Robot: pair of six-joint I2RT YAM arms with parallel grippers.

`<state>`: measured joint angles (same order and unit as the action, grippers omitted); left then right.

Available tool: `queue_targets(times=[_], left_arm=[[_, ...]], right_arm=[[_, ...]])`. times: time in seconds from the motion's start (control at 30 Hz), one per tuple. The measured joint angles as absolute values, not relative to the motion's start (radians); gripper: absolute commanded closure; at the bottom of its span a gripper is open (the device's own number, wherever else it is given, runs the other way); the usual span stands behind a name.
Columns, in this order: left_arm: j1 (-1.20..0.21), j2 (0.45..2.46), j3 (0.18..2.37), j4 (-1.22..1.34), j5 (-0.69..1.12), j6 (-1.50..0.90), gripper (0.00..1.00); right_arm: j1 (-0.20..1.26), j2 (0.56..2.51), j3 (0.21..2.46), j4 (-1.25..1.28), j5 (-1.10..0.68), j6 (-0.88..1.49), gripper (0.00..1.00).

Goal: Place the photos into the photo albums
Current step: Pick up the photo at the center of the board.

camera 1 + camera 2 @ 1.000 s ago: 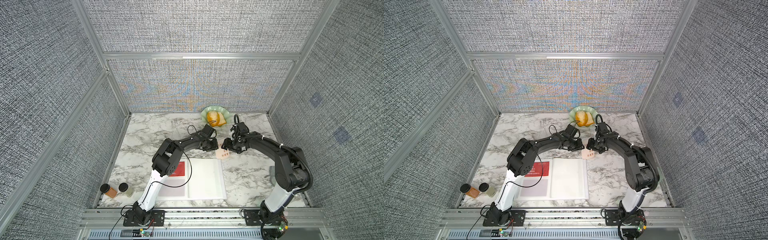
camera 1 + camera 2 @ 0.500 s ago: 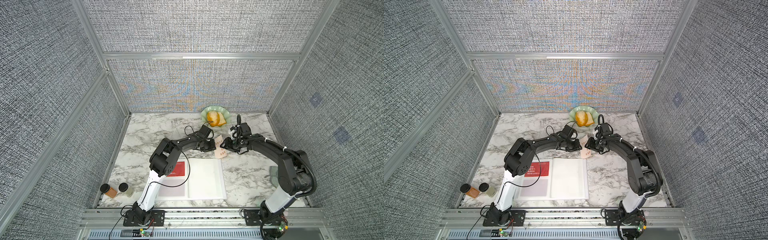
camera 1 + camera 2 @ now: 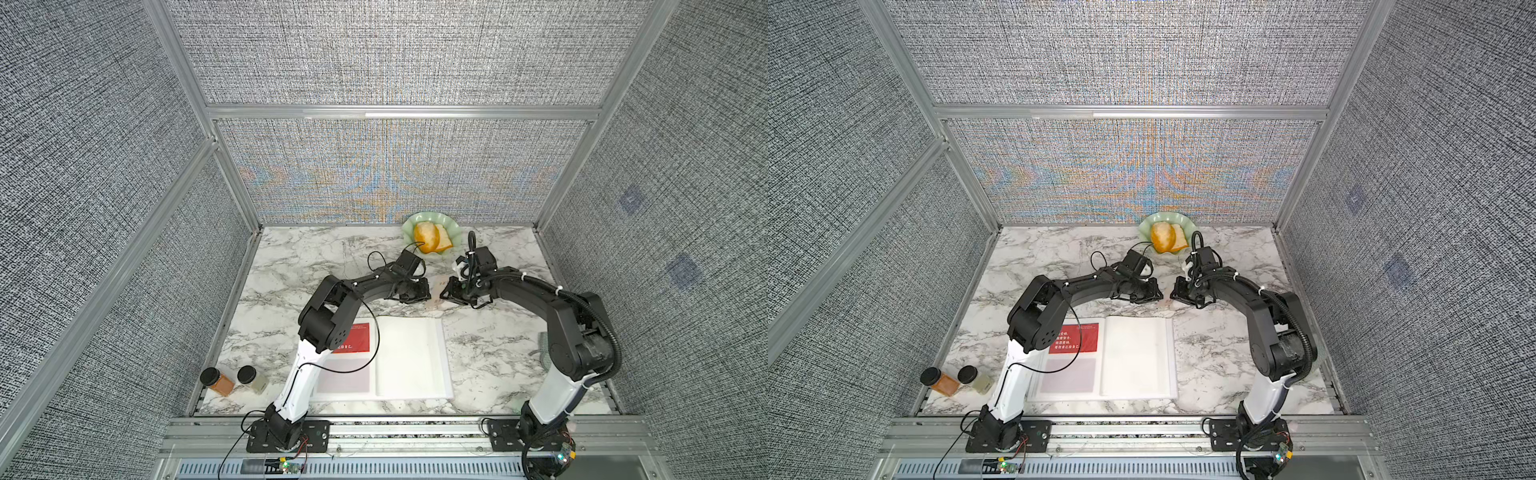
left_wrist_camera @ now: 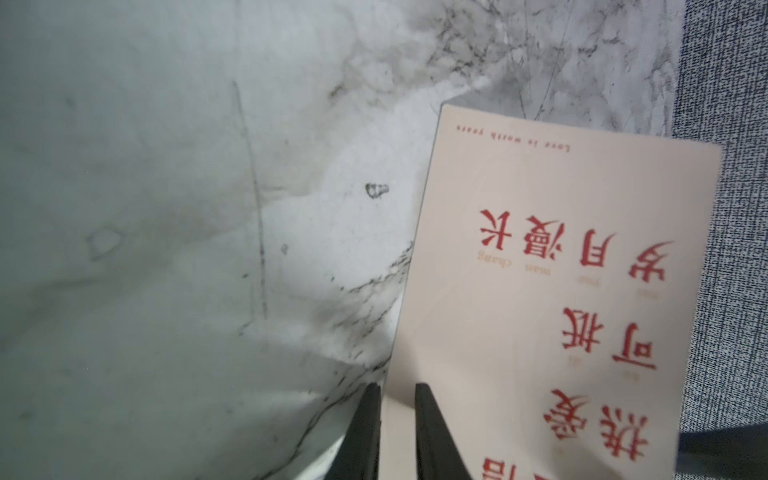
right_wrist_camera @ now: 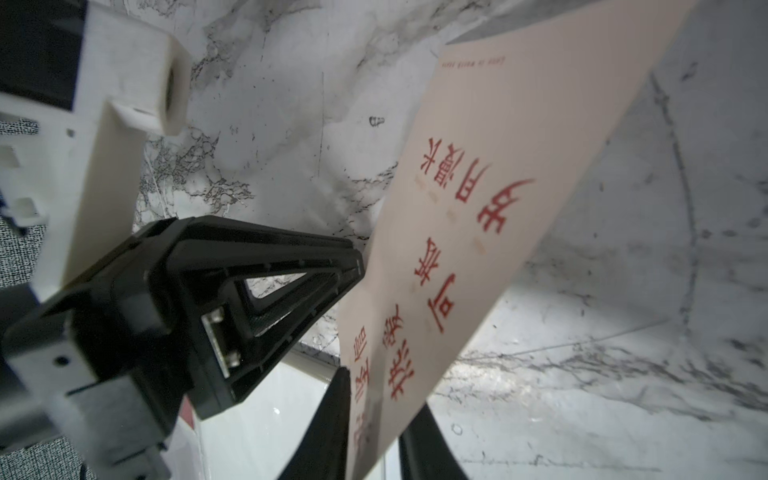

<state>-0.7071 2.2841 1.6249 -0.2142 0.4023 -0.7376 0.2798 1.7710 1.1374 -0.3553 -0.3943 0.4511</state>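
Showing black upper links (image 3: 365, 285), white lower links (image 3: 299, 374); trailing black cables (image 3: 615, 340); sitting on black plates (image 3: 318, 433) at six o'clock.

One album (image 3: 411, 357), two jars (image 3: 216, 380), one plate (image 3: 456, 237)

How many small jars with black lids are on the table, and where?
2: the orange-brown jar and the pale jar, side by side at the near left corner of the table, left of the open album. No other shows.

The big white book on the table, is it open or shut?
Open. The photo album lies flat with its white pages spread, and a red photo shows on one page.
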Motion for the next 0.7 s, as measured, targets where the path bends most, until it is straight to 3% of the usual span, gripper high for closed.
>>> queue_targets(times=[0.13, 0.33, 0.53, 0.7], left_arm=[[-0.706, 2.284, 1.623, -0.212, 0.410, -0.738, 0.80], [-0.705, 2.284, 1.617, -0.203, 0.424, -0.740, 0.81], [-0.705, 2.279, 1.616, -0.213, 0.428, -0.739, 0.80], [-0.682, 2.252, 1.616, -0.230, 0.430, -0.724, 0.74]], right_arm=[[0.273, 1.777, 1.141, -0.354, -0.380, 0.464, 0.85], [0.269, 1.781, 1.146, -0.334, -0.375, 0.490, 1.00], [0.256, 1.752, 1.115, -0.296, -0.379, 0.502, 1.00], [0.217, 1.700, 1.055, -0.258, -0.408, 0.511, 1.00]])
